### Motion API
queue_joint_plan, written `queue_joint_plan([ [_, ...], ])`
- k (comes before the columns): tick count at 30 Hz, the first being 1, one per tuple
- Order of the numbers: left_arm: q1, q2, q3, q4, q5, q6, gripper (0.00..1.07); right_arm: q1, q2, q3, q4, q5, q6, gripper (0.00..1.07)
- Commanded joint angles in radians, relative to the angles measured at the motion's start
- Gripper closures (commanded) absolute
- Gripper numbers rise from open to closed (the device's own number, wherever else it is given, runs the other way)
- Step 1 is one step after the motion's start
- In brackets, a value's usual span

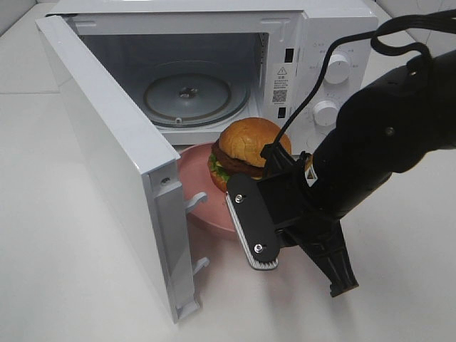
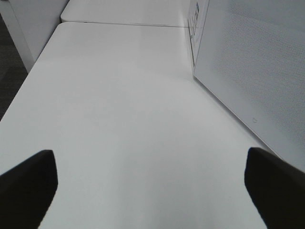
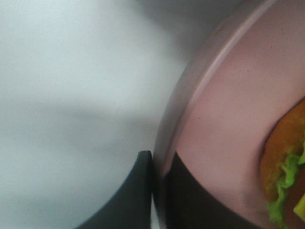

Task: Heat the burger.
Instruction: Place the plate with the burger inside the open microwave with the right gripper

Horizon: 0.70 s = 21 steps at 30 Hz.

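Pink plate [image 1: 194, 168] partly behind door [image 1: 107, 164], right fingers [image 3: 133, 200] clamping rim

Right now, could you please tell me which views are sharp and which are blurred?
Exterior high view: sharp and evenly lit, burger crisp. Left wrist view: table in focus under flat light. Right wrist view: too close, pink plate and lettuce soft and blurred.

White table [image 2: 119, 124] meets a farther tabletop [image 2: 124, 10]; dark floor [image 2: 8, 67] lies alongside.
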Motion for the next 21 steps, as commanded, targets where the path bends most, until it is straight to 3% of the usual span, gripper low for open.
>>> queue_joint_plan([
  [1,0.0,-0.015,0.002,-0.009,-0.008,-0.003,0.04,-0.026,0.003,-0.043,0.026,-0.018,-0.043,1.07],
  [14,0.0,-0.015,0.002,-0.009,-0.008,-0.003,0.04,-0.049,0.006,-0.079,0.016,0.007,-0.065,1.07],
  [21,0.0,-0.015,0.002,-0.009,-0.008,-0.003,0.04,-0.058,0.034,-0.161,0.031,0.06,-0.096,1.07],
])
